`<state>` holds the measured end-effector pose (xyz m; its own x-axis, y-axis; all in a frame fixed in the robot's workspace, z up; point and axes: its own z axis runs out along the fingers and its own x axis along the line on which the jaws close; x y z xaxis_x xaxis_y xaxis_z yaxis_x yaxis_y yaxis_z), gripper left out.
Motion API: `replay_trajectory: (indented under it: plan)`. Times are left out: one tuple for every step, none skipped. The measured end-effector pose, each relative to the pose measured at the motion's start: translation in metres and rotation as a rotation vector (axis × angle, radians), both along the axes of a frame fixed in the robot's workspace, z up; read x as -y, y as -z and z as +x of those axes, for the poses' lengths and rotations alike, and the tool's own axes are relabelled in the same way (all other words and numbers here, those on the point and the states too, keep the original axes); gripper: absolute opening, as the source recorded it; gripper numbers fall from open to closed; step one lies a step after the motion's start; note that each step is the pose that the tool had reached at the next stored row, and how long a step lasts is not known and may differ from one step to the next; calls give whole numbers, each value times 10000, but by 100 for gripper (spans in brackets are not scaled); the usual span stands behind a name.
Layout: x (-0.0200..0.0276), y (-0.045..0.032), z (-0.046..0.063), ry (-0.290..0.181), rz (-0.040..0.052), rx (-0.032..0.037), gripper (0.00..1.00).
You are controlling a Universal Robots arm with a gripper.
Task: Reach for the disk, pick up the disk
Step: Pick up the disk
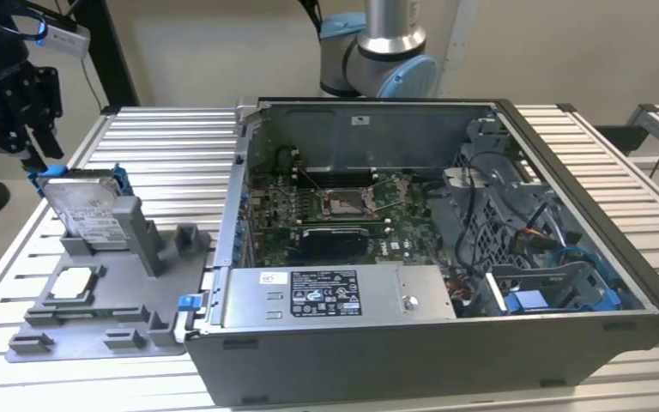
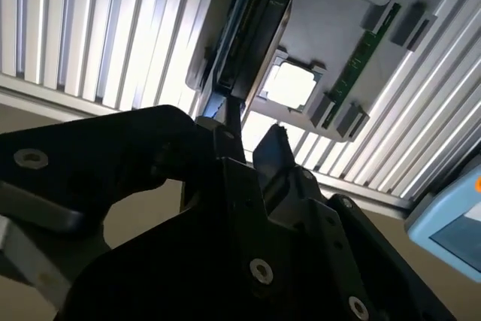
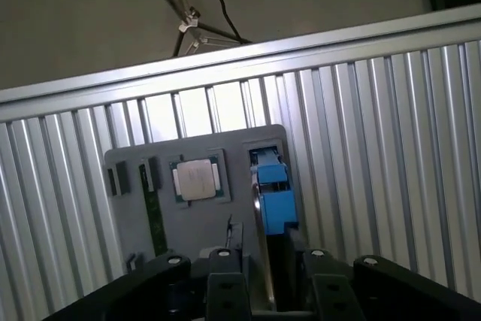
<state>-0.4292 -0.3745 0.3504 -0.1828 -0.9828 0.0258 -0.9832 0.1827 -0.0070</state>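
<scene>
Slatted aluminium bench (image 1: pixel 158 146) carries an open computer case (image 1: pixel 421 360) and, to the exterior view's left, a grey fixture tray (image 1: pixel 135 292). The disk (image 1: pixel 83 210) stands on edge in a slot of that tray, its blue bracket (image 3: pixel 274 197) uppermost, with a small white-topped square part (image 2: pixel 291 84) lying flat just beside it. The likely hazard from here is a skewed descent. A fingertip landing on the drive's top edge (rather than passing either side) could tip it or jam it in the slot, and a hold on the plastic bracket alone might slip. The gripper (image 1: pixel 41 156) hangs just above the disk's upper corner, fingers (image 2: pixel 272 144) spread apart and holding nothing; no contact with the disk can be made out.
</scene>
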Motion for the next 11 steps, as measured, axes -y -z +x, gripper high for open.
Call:
replay_trajectory:
  plan:
    - [0,0,0,0,-3,1,100]
    - [0,0,0,0,-6,0,100]
    - [0,0,0,1,-9,0,100]
    - [0,0,0,0,-12,0,100]
    - [0,0,0,0,-15,0,100]
    - [0,0,0,0,-18,0,100]
    - [0,0,0,0,-21,0,100]
    - [0,0,0,0,-24,0,100]
    - [0,1,0,1,-25,0,100]
    - [-1,8,1,0,-24,2,100]
    - [-3,24,1,1,-25,1,100]
